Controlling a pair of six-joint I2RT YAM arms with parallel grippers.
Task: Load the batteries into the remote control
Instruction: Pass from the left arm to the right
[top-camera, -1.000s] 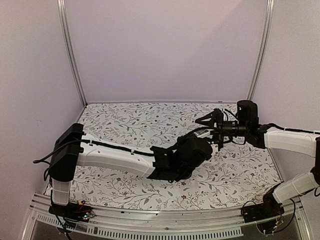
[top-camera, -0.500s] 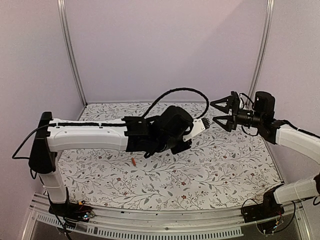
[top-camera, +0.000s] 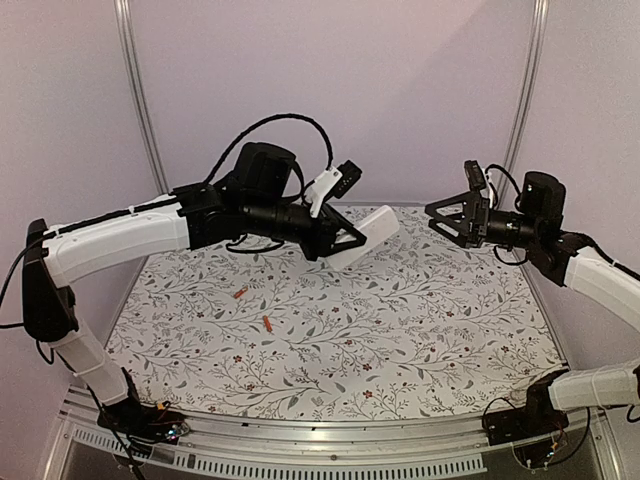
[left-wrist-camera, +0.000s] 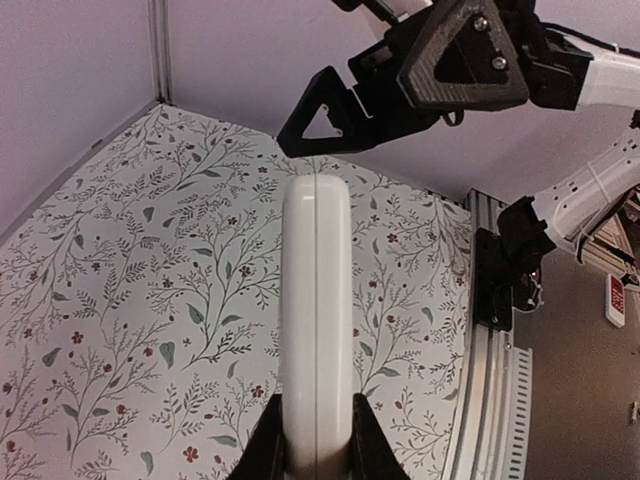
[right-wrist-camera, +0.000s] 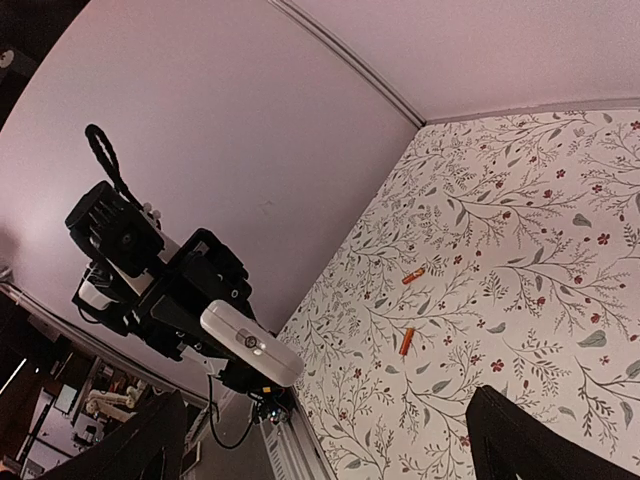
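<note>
Remote control, a slim white plastic handset (top-camera: 362, 238), hung above the floral-patterned table (top-camera: 450, 330), clamped in the left gripper (left-wrist-camera: 317, 455). One orange-red cylindrical battery (top-camera: 239, 293) and a second battery (top-camera: 267, 323) lay on that table. The right gripper (top-camera: 450, 220) gaped apart above it.

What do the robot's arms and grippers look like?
Both arms have white shell links, left arm and right arm, joined by black joint housings. The left gripper and right gripper are black with triangular, open-frame fingers. A black cable loops over the left wrist.
</note>
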